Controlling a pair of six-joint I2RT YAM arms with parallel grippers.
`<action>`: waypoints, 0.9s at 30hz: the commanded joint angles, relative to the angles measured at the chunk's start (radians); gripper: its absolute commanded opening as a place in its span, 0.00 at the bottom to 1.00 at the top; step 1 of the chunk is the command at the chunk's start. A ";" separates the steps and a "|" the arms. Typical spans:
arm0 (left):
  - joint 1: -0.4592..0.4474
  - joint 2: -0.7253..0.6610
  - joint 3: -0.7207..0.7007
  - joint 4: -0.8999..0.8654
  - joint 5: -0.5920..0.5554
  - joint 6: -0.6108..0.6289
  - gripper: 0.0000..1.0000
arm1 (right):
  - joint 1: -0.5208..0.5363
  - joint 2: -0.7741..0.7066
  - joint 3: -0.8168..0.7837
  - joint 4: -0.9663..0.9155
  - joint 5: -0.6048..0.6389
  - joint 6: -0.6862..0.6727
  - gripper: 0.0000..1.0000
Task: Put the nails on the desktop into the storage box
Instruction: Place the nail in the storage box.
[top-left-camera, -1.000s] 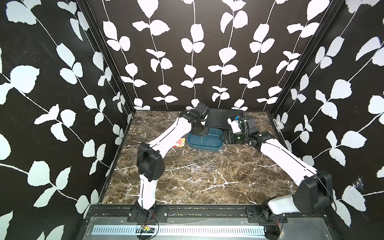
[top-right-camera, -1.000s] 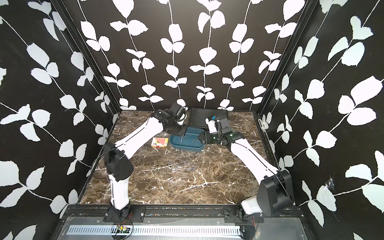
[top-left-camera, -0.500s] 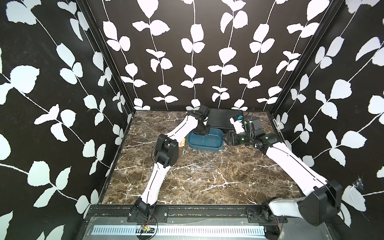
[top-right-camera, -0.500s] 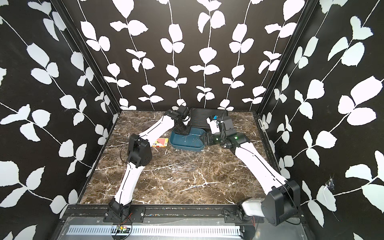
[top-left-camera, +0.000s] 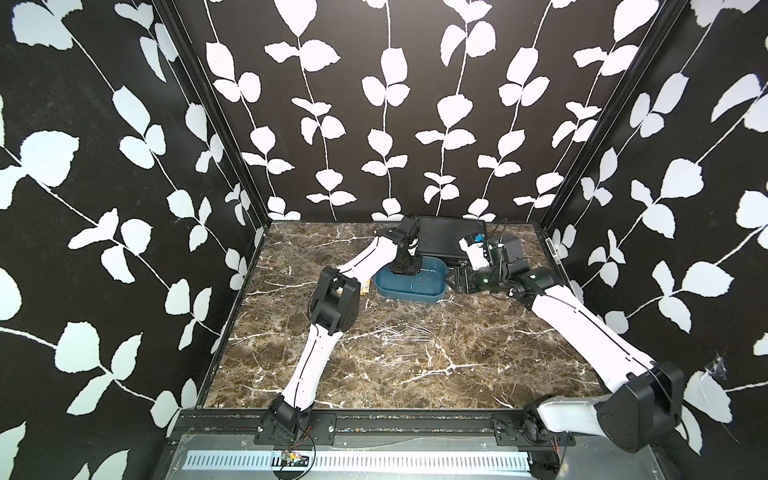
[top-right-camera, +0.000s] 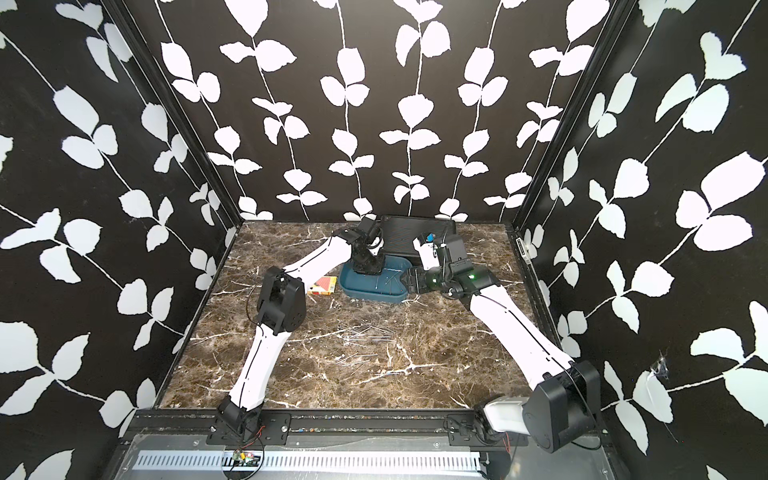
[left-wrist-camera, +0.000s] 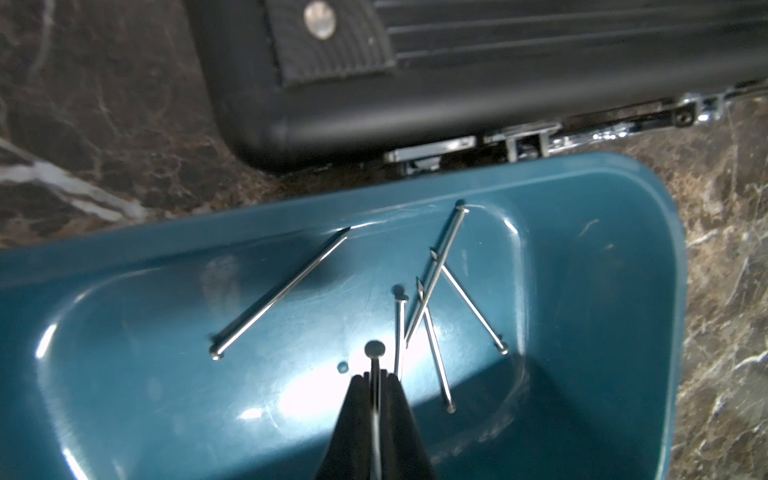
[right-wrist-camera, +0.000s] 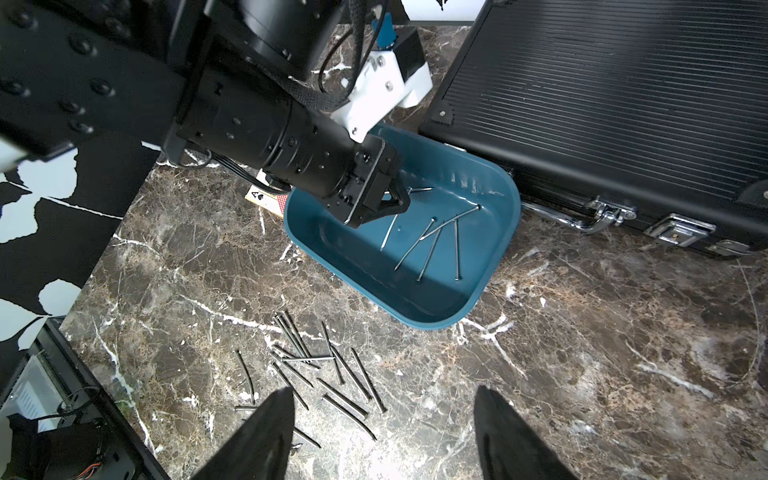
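A: left gripper (left-wrist-camera: 376, 376)?
B: pinching one nail (left-wrist-camera: 375, 351), head poking out, over the box (left-wrist-camera: 124, 415); more nails (left-wrist-camera: 432, 291) lie inside.
A: right gripper (right-wrist-camera: 384, 390)?
B: jaws wide, empty. loose nails (right-wrist-camera: 328, 374) on the desktop (right-wrist-camera: 582, 353) nearby, outside box.

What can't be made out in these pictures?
Loose nails: too thin to count in both top views.
Card box: mostly behind the left arm in the right wrist view.
Case: cut off by the right wrist view's edge.
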 joint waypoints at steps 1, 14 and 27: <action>0.006 -0.018 -0.027 0.018 0.016 -0.007 0.16 | 0.000 -0.012 -0.012 0.001 -0.013 0.008 0.71; 0.005 -0.239 -0.222 0.076 0.007 -0.021 0.34 | 0.055 0.009 -0.037 -0.040 -0.017 -0.056 0.70; 0.005 -0.732 -0.853 0.162 -0.130 -0.035 0.42 | 0.338 0.078 -0.033 -0.405 0.077 -0.593 0.69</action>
